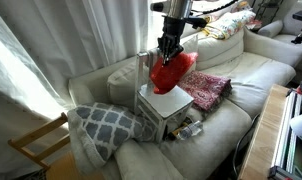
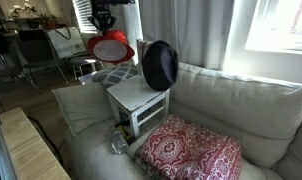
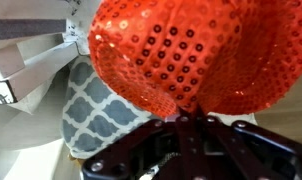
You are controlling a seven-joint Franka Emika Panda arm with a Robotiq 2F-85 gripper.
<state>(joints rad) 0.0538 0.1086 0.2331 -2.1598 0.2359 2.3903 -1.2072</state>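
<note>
My gripper (image 1: 169, 47) is shut on a red sequined hat (image 1: 172, 71) and holds it in the air above a small white stool (image 1: 163, 103) that stands on the sofa. In an exterior view the hat (image 2: 110, 46) hangs to the left of a black hat (image 2: 160, 64) that leans upright on the stool top (image 2: 137, 94). In the wrist view the red hat (image 3: 181, 50) fills the top of the picture, pinched at its edge between my fingers (image 3: 177, 117).
A grey and white patterned cushion (image 1: 103, 125) lies on the sofa (image 1: 253, 72) beside the stool. A red patterned cloth (image 2: 190, 152) lies on the other side. Curtains (image 1: 61, 40) hang behind. A wooden table edge (image 2: 31, 150) and chairs (image 2: 66, 45) stand nearby.
</note>
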